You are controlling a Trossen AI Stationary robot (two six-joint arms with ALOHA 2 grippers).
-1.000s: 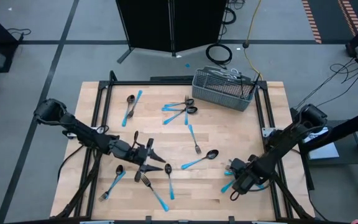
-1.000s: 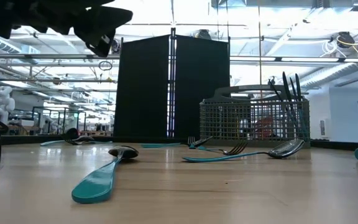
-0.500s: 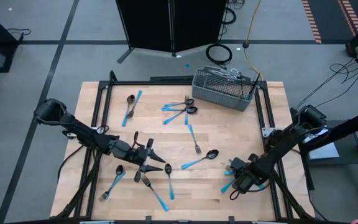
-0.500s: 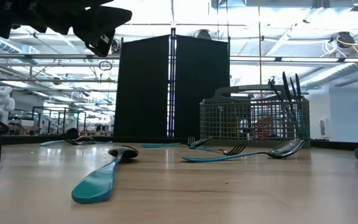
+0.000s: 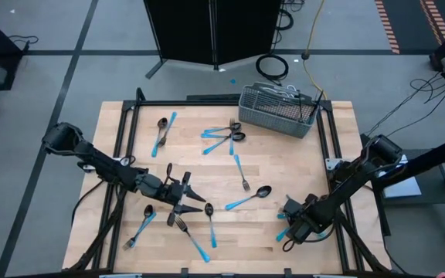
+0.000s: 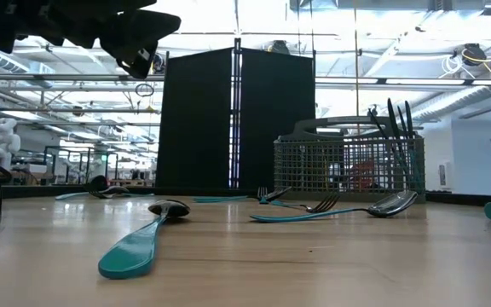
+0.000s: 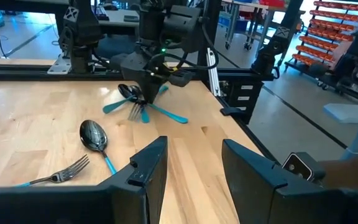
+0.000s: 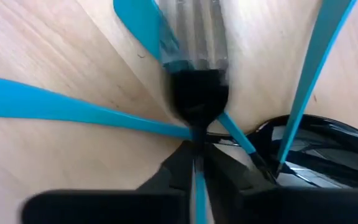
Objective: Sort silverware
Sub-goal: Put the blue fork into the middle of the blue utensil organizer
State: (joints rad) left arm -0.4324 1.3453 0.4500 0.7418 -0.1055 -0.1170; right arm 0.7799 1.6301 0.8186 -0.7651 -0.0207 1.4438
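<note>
Pale wooden planks form the table [image 5: 300, 154], which is set on a grey floor before a black panel [image 5: 215, 31]. At its far edge, a grey wire-mesh basket [image 5: 278, 110] is seen with dark utensils standing upright inside. Blue-handled silverware [image 5: 224, 139] is scattered across the boards. The right gripper [image 5: 288, 229] is pinched onto a fork [image 8: 196, 93] near the front right. The left gripper [image 5: 194, 202] is held parted and empty above the front left.

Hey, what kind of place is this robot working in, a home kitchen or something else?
Not a kitchen: most likely a robotics lab or workshop in a large industrial hall. The wooden table stands on a grey floor with taped lines, the low view shows exposed ceiling trusses, and red parts shelving stands beyond the table.
</note>
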